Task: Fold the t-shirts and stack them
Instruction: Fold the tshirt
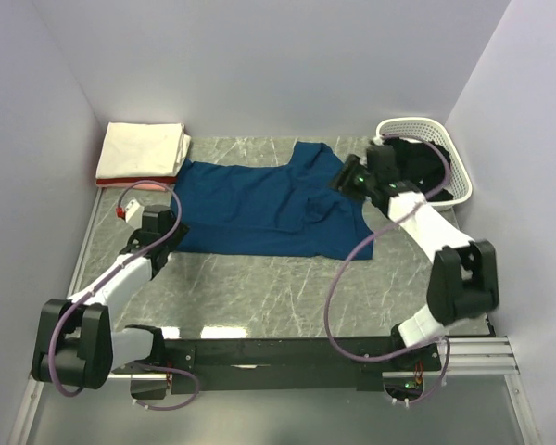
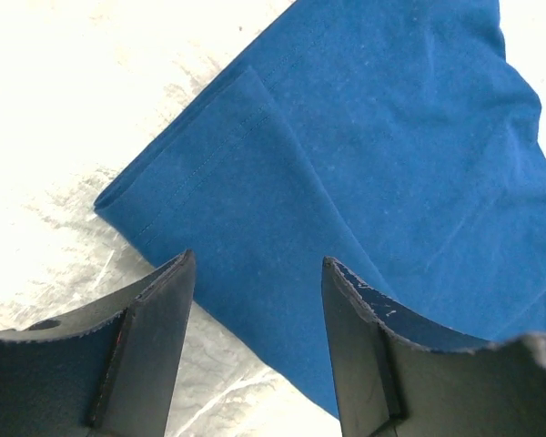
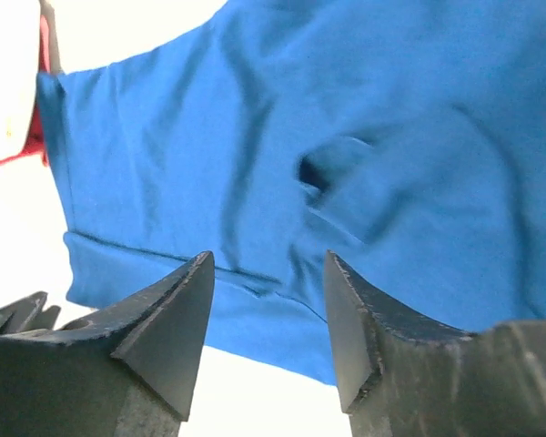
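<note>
My left jaws are open and hold nothing, by the left corner of the blue shirt (image 1: 259, 209). My right jaws are open and empty too, over its right side. The shirt lies on the gray desk (image 1: 259, 287), pale walls (image 1: 287, 65) around.

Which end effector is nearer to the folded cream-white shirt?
Left. The left end effector is close beside the folded cream-white shirt, at the blue shirt's left edge; the right end effector is over its right side, near the basket.
</note>
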Tool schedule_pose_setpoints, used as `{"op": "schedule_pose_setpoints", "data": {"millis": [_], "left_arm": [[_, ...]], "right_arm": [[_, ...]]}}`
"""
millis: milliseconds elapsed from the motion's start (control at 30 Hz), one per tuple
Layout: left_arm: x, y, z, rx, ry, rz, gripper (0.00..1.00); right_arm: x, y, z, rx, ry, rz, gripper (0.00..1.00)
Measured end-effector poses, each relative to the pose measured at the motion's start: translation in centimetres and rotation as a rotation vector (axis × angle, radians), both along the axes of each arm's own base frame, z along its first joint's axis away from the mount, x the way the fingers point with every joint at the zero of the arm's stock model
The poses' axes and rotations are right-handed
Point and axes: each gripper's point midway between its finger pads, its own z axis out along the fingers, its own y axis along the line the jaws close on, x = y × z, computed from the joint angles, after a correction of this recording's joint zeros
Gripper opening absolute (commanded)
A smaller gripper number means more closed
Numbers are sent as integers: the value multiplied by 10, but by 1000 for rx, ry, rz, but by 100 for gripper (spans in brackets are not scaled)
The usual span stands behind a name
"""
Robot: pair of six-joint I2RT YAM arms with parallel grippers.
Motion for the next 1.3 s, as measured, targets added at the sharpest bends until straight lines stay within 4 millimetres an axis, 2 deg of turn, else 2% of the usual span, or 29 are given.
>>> {"op": "schedule_pose_setpoints", "data": {"millis": [100, 167, 200, 333, 400, 467, 633, 767, 933, 1100, 1200, 1300], "left_arm": [[-4, 1, -1, -2, -3, 4, 61], [-6, 2, -3, -6, 3, 9, 61], [-8, 3, -5, -6, 9, 12, 61], [-17, 6, -11, -8, 23, 28, 61], [-23, 9, -13, -12, 24, 48, 61], [-29, 14, -15, -11, 27, 70, 61], [-36, 23, -23, -16, 38, 114, 60], [-40, 28, -28, -14, 52, 128, 60], [-40, 31, -25, -16, 38, 139, 60], [-39, 33, -23, -17, 31, 145, 60], [-39, 34, -21, -18, 25, 147, 60], [-39, 34, -21, -19, 25, 147, 60]], "right_arm": [[-18, -27, -4, 13, 5, -63, 51], [-29, -42, -19, 26, 30, -98, 50], [-40, -52, -33, 28, 62, -118, 50], [-92, -84, -82, 39, 184, -206, 50], [-115, -97, -94, 47, 216, -250, 50], [-127, -102, -96, 52, 212, -270, 49], [-131, -105, -93, 65, 189, -275, 46], [-131, -105, -95, 67, 197, -275, 47], [-133, -110, -99, 59, 205, -287, 47], [-141, -108, -105, 75, 231, -280, 36], [-142, -105, -100, 91, 219, -272, 31], [-139, -102, -83, 116, 161, -264, 29]]}}
